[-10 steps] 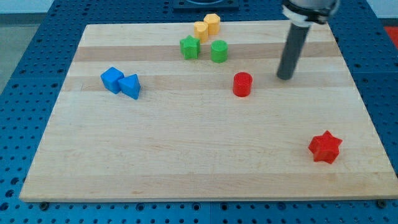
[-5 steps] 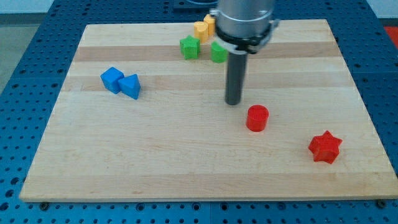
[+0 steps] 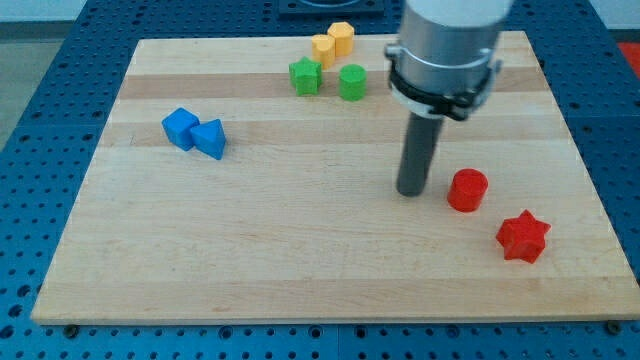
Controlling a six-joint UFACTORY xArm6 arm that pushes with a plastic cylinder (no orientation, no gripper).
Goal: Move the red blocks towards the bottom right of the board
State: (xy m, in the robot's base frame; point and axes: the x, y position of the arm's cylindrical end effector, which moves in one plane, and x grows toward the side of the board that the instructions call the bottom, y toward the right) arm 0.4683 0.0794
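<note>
A red cylinder (image 3: 467,190) stands on the wooden board (image 3: 300,250) at the view's right. A red star-shaped block (image 3: 523,237) lies just below and to the right of it, near the bottom right corner. My tip (image 3: 412,191) rests on the board just left of the red cylinder, with a small gap between them. The dark rod rises from the tip to the arm's wide grey body at the view's top.
Two blue blocks (image 3: 195,133) sit together at the view's left. A green star-like block (image 3: 305,76) and a green cylinder (image 3: 351,82) stand near the top, with two yellow blocks (image 3: 332,42) behind them at the top edge.
The red cylinder has slid down and to the right, closer to the red star. My tip has moved right and down behind it. The other blocks have not moved.
</note>
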